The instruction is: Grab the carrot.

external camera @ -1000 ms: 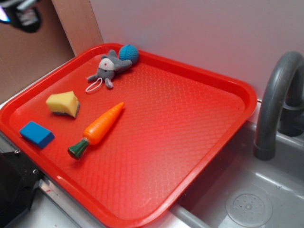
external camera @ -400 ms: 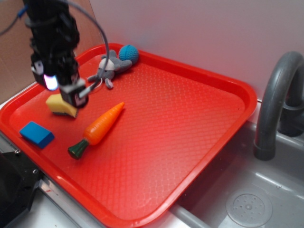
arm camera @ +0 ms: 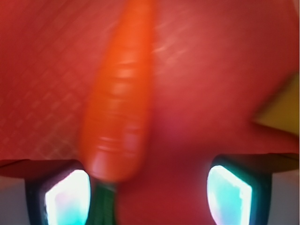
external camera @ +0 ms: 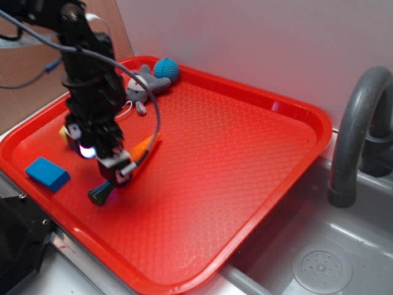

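Observation:
The orange carrot [external camera: 146,146] lies slantwise on the red tray [external camera: 245,153], its dark green stub [external camera: 99,195] toward the front left. My gripper [external camera: 118,167] hangs low over the carrot's thick end and hides its middle. In the wrist view the carrot [arm camera: 122,93] runs up from between the fingers, close to the left fingertip [arm camera: 65,197] and well apart from the right one [arm camera: 229,194]. The gripper [arm camera: 147,197] is open, and neither pad is seen to touch the carrot.
A yellow sponge [arm camera: 281,112] lies just left of the arm, mostly hidden in the exterior view. A blue block [external camera: 47,174] sits at the tray's front left. A grey plush toy [external camera: 140,89] and a blue ball [external camera: 166,69] are at the back. A faucet [external camera: 359,123] and sink [external camera: 319,258] are to the right.
The arm came in from the upper left, passed over the yellow sponge and dropped toward the carrot's thick end. The carrot has not moved.

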{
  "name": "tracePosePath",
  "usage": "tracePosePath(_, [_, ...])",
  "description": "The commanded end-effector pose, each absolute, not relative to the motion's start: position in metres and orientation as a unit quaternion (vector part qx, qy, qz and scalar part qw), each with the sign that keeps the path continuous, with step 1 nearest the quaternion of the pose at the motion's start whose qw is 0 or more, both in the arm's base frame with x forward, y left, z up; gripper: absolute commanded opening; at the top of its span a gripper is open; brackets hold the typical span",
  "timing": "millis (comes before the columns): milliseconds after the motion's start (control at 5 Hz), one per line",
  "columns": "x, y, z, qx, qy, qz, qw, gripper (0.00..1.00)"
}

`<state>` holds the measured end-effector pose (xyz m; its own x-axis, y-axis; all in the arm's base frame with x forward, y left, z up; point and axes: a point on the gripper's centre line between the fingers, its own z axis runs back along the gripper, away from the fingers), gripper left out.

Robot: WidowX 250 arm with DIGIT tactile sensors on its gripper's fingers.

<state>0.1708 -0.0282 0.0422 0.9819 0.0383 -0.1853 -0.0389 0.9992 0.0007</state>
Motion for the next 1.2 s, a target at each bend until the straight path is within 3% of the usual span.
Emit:
tracePosePath(0, [0.192,-0.048,0.014,-0.028,0.107,0.007,0.994,1.0])
tracePosePath(200, [0.188,-0.043,0.0,-0.009,0.113,0.005,0.994,0.0])
tracePosePath(400, [0.182,-0.044,0.012,0.015,0.107,-0.026,0.994,0.0])
tracePosePath(800, [0.181,-0.012,0.11,0.035,0.014,0.023,0.999,0.0])
tracePosePath(1000, [0.178,0.008,0.159,0.015,-0.015,0.065,0.998,0.0])
